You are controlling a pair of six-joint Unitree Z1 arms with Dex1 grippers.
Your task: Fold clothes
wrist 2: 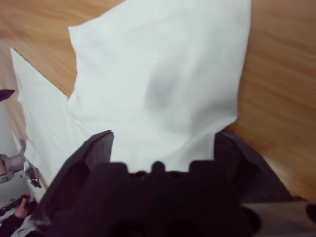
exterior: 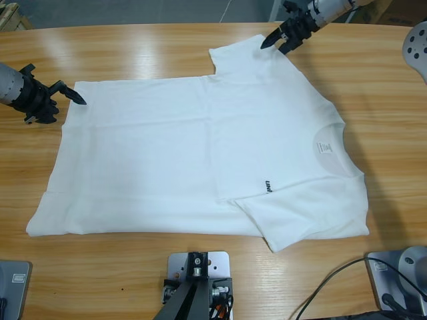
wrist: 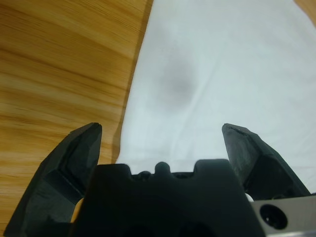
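Observation:
A white T-shirt (exterior: pixel 200 160) lies flat on the wooden table (exterior: pixel 133 53), neck and label (exterior: pixel 323 147) to the right, hem to the left, with small dark lettering (exterior: pixel 267 187) on the chest. The near sleeve (exterior: pixel 293 223) is folded in over the body. My left gripper (exterior: pixel 67 101) is open at the far hem corner; in the left wrist view, the left gripper (wrist: pixel 160 129) straddles the shirt's edge (wrist: pixel 143 84). My right gripper (exterior: pixel 273 45) hangs open at the far sleeve (exterior: pixel 240 57). The right wrist view shows the right gripper (wrist 2: pixel 165 136) with that sleeve (wrist 2: pixel 163 74) spread between its jaws.
Bare wood surrounds the shirt on all sides. The table's far edge (exterior: pixel 167 25) runs just behind the right gripper. Black cables (exterior: pixel 333 283) trail at the front right corner. Part of the other arm (wrist 2: pixel 12 163) shows at the left edge of the right wrist view.

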